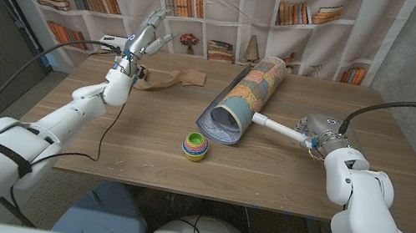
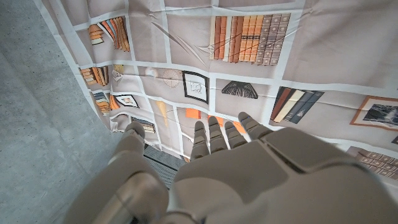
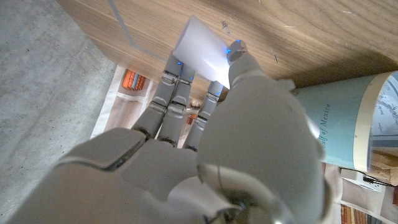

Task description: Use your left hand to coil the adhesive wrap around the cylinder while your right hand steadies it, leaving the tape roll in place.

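The cylinder [image 1: 247, 98], a big rolled map, lies on the wooden table [image 1: 143, 148] with its open end toward me. A white plastic tube [image 1: 278, 129] runs from the cylinder's near end to my right hand [image 1: 319, 138], which pinches it between thumb and fingers. The right wrist view shows the same fingertips [image 3: 177, 65] on the white tube [image 3: 202, 46], with the cylinder [image 3: 348, 124] beside my right hand [image 3: 249, 143]. My left hand [image 1: 142, 42] is raised over the table's far left, fingers spread and holding nothing. In its own wrist view my left hand [image 2: 249, 168] faces the backdrop.
A stack of coloured cups [image 1: 195, 146] stands near the front edge, just left of the cylinder's open end. A crumpled brown piece [image 1: 170, 79] lies at the far left by my left hand. A bookshelf-print backdrop [image 1: 235, 3] hangs behind the table.
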Controlling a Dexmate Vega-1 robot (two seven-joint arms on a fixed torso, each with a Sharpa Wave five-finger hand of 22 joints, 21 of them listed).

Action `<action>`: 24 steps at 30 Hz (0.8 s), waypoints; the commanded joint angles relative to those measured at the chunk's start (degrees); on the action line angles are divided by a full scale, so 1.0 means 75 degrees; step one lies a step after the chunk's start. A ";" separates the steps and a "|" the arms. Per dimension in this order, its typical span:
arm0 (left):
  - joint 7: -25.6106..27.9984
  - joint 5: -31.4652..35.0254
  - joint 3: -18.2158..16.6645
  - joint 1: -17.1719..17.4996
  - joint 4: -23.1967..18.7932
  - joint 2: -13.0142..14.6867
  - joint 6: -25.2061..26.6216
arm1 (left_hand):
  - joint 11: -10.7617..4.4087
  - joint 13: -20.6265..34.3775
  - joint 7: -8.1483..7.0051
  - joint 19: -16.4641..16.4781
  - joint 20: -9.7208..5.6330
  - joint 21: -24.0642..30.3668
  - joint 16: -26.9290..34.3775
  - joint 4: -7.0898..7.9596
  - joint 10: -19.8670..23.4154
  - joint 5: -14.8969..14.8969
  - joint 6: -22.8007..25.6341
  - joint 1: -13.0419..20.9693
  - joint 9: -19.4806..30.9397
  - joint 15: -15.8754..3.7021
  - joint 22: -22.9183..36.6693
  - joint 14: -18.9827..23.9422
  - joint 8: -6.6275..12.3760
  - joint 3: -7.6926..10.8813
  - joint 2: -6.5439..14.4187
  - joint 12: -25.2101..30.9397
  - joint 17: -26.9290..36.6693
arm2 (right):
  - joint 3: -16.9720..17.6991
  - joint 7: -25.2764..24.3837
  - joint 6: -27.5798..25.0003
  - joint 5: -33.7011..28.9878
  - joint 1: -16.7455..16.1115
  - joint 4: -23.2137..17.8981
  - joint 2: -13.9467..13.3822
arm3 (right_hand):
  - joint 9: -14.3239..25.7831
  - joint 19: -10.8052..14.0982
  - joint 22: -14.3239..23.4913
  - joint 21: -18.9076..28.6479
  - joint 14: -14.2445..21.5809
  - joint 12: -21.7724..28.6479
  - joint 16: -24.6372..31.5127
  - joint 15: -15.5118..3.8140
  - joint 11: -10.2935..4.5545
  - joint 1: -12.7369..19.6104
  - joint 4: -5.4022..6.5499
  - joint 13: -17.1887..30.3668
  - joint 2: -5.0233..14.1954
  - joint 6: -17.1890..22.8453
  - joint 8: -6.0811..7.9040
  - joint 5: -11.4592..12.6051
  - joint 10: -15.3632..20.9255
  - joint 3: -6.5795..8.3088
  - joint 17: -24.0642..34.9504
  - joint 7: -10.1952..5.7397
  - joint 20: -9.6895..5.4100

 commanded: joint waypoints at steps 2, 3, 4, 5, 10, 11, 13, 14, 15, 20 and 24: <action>-0.0089 0.0103 0.0005 -0.0050 0.0047 0.0049 0.0261 | 0.0031 0.0047 0.0048 0.0192 -0.0122 0.0090 0.0109 -0.0024 0.0186 0.0010 0.0136 0.0191 0.0025 -0.0221 0.0016 0.0228 0.0054 0.0072 0.0025 0.0089 0.0002 | -0.0014 0.0223 0.0125 -0.0206 0.0075 0.0066 0.0156 | 0.0036 -0.0050 0.0018 0.0062 0.1037 0.0001 -0.0007 -0.2092 -0.0366 0.0229 -0.0007 0.0035 0.0299 0.0066 -0.0037 0.0048 0.0461 0.0161 0.0028 0.0020 -0.0851; -0.0092 0.0105 0.0009 -0.0057 0.0062 0.0045 0.0267 | 0.0034 0.0047 0.0050 0.0188 -0.0108 0.0087 0.0108 -0.0025 0.0196 0.0011 0.0138 0.0198 0.0025 -0.0224 0.0016 0.0233 0.0054 0.0074 0.0025 0.0092 0.0002 | -0.0003 0.0234 0.0136 -0.0206 0.0074 0.0069 0.0169 | 0.0036 -0.0051 0.0017 0.0065 0.1038 0.0001 -0.0009 -0.2092 -0.0366 0.0229 -0.0007 0.0035 0.0300 0.0067 -0.0038 0.0048 0.0463 0.0162 0.0030 0.0024 -0.0850; -0.0077 0.0128 0.0028 -0.0078 0.0099 0.0047 0.0252 | 0.0034 0.0047 0.0049 0.0188 -0.0099 0.0087 0.0107 -0.0026 0.0199 0.0012 0.0140 0.0204 0.0025 -0.0225 0.0016 0.0236 0.0054 0.0076 0.0027 0.0092 0.0002 | -0.0004 0.0262 0.0147 -0.0228 0.0081 0.0076 0.0177 | 0.0037 -0.0053 0.0017 0.0070 0.1039 -0.0003 -0.0012 -0.2092 -0.0367 0.0229 -0.0007 0.0031 0.0297 0.0064 -0.0041 0.0048 0.0463 0.0162 0.0033 0.0017 -0.0849; -0.0055 0.0154 0.0059 -0.0122 0.0174 0.0047 0.0194 | 0.0032 0.0047 0.0052 0.0188 -0.0090 0.0085 0.0107 -0.0027 0.0196 0.0013 0.0139 0.0211 0.0025 -0.0226 0.0015 0.0241 0.0053 0.0079 0.0028 0.0091 0.0001 | 0.0002 0.0273 0.0159 -0.0241 0.0080 0.0084 0.0188 | 0.0038 -0.0055 0.0015 0.0081 0.1041 -0.0004 -0.0020 -0.2092 -0.0369 0.0229 -0.0008 0.0030 0.0294 0.0067 -0.0043 0.0048 0.0473 0.0163 0.0038 0.0013 -0.0847; -0.0050 0.0212 0.0102 -0.0183 0.0234 0.0054 0.0212 | 0.0026 0.0049 0.0070 0.0243 -0.0177 0.0096 0.0097 -0.0036 0.0216 0.0019 0.0163 0.0269 0.0025 -0.0225 0.0014 0.0266 0.0053 0.0093 0.0029 0.0093 0.0000 | 0.0053 0.0310 0.0211 -0.0254 0.0066 0.0098 0.0230 | 0.0043 -0.0065 0.0009 0.0124 0.1059 -0.0012 -0.0043 -0.2092 -0.0365 0.0227 -0.0008 0.0037 0.0293 0.0082 -0.0050 0.0048 0.0480 0.0170 0.0061 0.0011 -0.0840; -0.0045 0.0217 0.0101 -0.0185 0.0231 0.0053 0.0228 | 0.0019 0.0049 0.0067 0.0244 -0.0177 0.0095 0.0096 -0.0037 0.0224 0.0020 0.0164 0.0275 0.0025 -0.0227 0.0014 0.0269 0.0052 0.0094 0.0029 0.0095 0.0000 | 0.0061 0.0313 0.0222 -0.0261 0.0061 0.0097 0.0234 | 0.0045 -0.0068 0.0007 0.0133 0.1068 -0.0011 -0.0046 -0.2092 -0.0366 0.0226 -0.0006 0.0037 0.0295 0.0088 -0.0051 0.0048 0.0489 0.0173 0.0067 0.0005 -0.0842; -0.0056 0.0221 0.0080 -0.0164 0.0175 0.0050 0.0339 | 0.0042 0.0050 0.0061 0.0238 -0.0159 0.0088 0.0093 -0.0040 0.0215 0.0023 0.0159 0.0295 0.0025 -0.0226 0.0013 0.0278 0.0047 0.0098 0.0028 0.0090 0.0000 | 0.0076 0.0319 0.0235 -0.0279 0.0049 0.0096 0.0248 | 0.0047 -0.0070 0.0005 0.0150 0.1078 -0.0019 -0.0054 -0.2092 -0.0367 0.0225 -0.0006 0.0032 0.0294 0.0087 -0.0057 0.0047 0.0493 0.0175 0.0077 0.0009 -0.0842; -0.0047 0.0229 0.0092 -0.0188 0.0216 0.0047 0.0323 | 0.0045 0.0050 0.0058 0.0238 -0.0155 0.0088 0.0092 -0.0040 0.0215 0.0023 0.0157 0.0297 0.0026 -0.0222 0.0013 0.0279 0.0046 0.0099 0.0028 0.0089 0.0000 | 0.0082 0.0334 0.0238 -0.0291 0.0043 0.0092 0.0254 | 0.0048 -0.0074 0.0003 0.0159 0.1083 -0.0026 -0.0059 -0.2092 -0.0368 0.0224 -0.0006 0.0027 0.0293 0.0091 -0.0058 0.0047 0.0493 0.0176 0.0083 0.0016 -0.0840; -0.0052 0.0229 0.0088 -0.0189 0.0213 0.0041 0.0358 | 0.0046 0.0050 0.0056 0.0238 -0.0148 0.0086 0.0090 -0.0041 0.0217 0.0024 0.0156 0.0305 0.0026 -0.0224 0.0013 0.0280 0.0045 0.0100 0.0028 0.0089 0.0000 | 0.0082 0.0342 0.0238 -0.0319 0.0033 0.0090 0.0260 | 0.0049 -0.0076 0.0003 0.0165 0.1086 -0.0024 -0.0063 -0.2092 -0.0368 0.0224 -0.0006 0.0029 0.0292 0.0088 -0.0061 0.0046 0.0499 0.0177 0.0086 0.0013 -0.0842; -0.0049 0.0261 0.0129 -0.0274 0.0368 0.0032 0.0386 | 0.0037 0.0052 0.0048 0.0231 -0.0119 0.0077 0.0079 -0.0041 0.0200 0.0022 0.0153 0.0325 0.0026 -0.0219 0.0013 0.0277 0.0038 0.0096 0.0011 0.0079 0.0000 | 0.0152 0.0338 0.0246 -0.0350 -0.0058 0.0054 0.0262 | 0.0053 -0.0085 -0.0002 0.0201 0.1096 -0.0033 -0.0087 -0.2091 -0.0367 0.0220 -0.0007 0.0030 0.0284 0.0095 -0.0071 0.0045 0.0510 0.0182 0.0106 0.0008 -0.0844; -0.0027 0.0285 0.0155 -0.0318 0.0466 0.0055 0.0370 | 0.0027 0.0053 0.0053 0.0223 -0.0091 0.0071 0.0071 -0.0039 0.0210 0.0020 0.0155 0.0335 0.0026 -0.0217 0.0013 0.0270 0.0035 0.0090 -0.0002 0.0081 0.0000 | 0.0197 0.0304 0.0287 -0.0336 -0.0108 0.0043 0.0265 | 0.0058 -0.0103 -0.0006 0.0230 0.1102 -0.0041 -0.0110 -0.2091 -0.0365 0.0218 -0.0008 0.0032 0.0279 0.0118 -0.0073 0.0045 0.0518 0.0187 0.0123 0.0008 -0.0840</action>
